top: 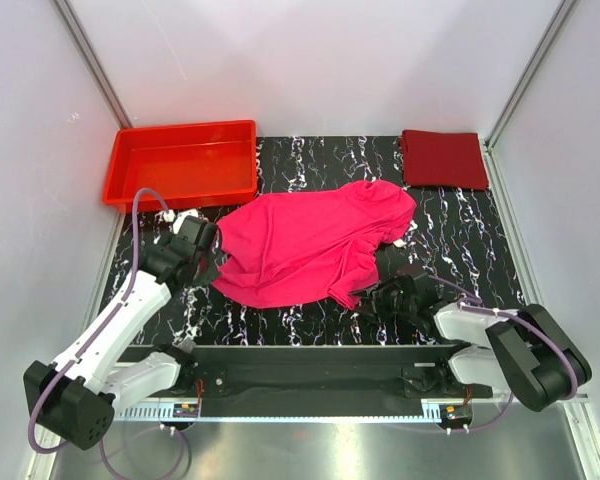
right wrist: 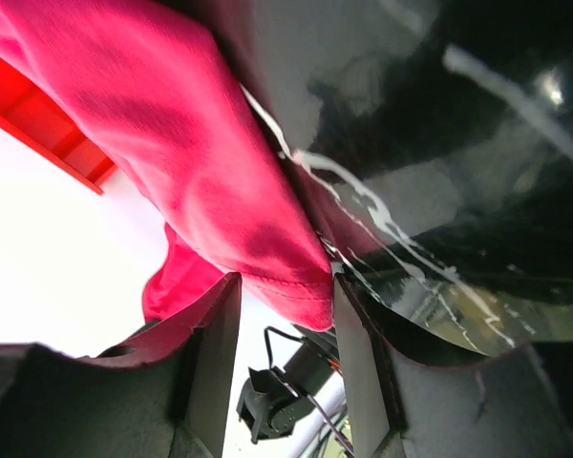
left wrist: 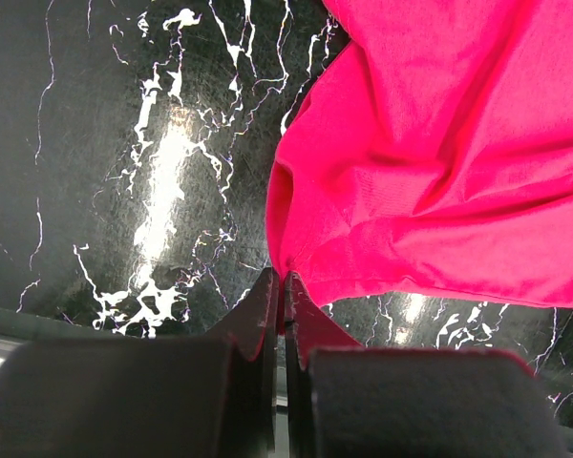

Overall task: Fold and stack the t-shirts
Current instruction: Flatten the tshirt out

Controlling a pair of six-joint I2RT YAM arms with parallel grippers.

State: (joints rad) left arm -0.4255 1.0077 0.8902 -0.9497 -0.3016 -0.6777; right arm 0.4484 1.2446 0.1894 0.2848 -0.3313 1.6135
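The pink t-shirt (top: 315,245) lies rumpled and half spread in the middle of the marbled table (top: 280,322). The left gripper (left wrist: 283,284) is pinched tight on its left edge. The right gripper (right wrist: 285,286) has its jaws apart with the near hem hanging between them, not clamped as far as I can see. It looks like the spreading-out step before the first fold. Next, the right needs to bite that hem, then both must draw the cloth flat. The maroon t-shirt (top: 443,158) sits folded at the far right, well apart. The red tray (top: 185,128) at the far left is near the left arm's swing.
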